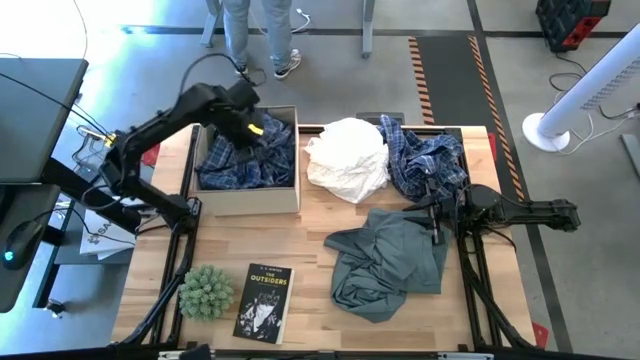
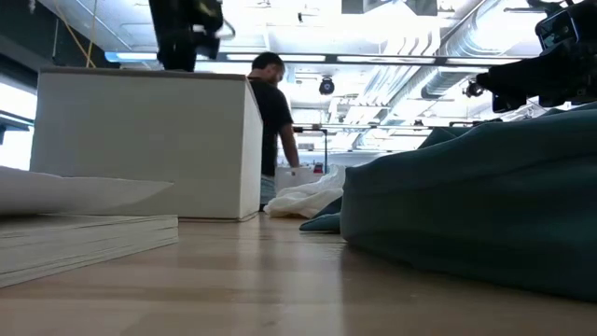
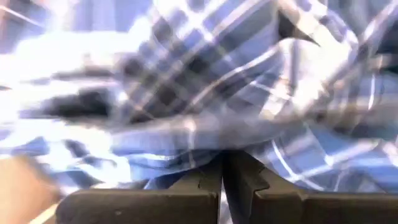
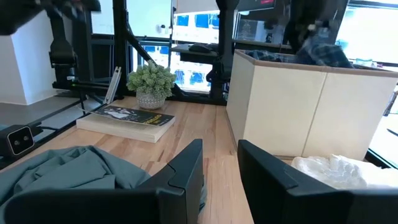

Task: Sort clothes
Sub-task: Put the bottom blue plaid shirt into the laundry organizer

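A blue-and-white plaid shirt (image 1: 245, 160) lies bunched inside the cardboard box (image 1: 250, 198) at the table's far left. My left gripper (image 1: 248, 125) reaches down into the box and is shut on this shirt (image 3: 186, 93). A white garment (image 1: 347, 160), a second plaid shirt (image 1: 425, 160) and a grey-green shirt (image 1: 390, 260) lie on the table. My right gripper (image 4: 221, 165) is open and empty, raised above the grey-green shirt's right edge (image 1: 437, 222), pointing toward the box. My left gripper pinches a gathered fold of the plaid shirt (image 3: 217, 148) between its two fingertips (image 3: 205, 180). It comes from above, slanting down into the box. One layer or several, I cannot tell. The rest of the shirt lies slack in the box.
A small potted plant (image 1: 205, 292) and a book (image 1: 264, 302) sit near the table's front left. A person (image 1: 260, 35) stands beyond the far edge. Bare wood lies between the box and the grey-green shirt.
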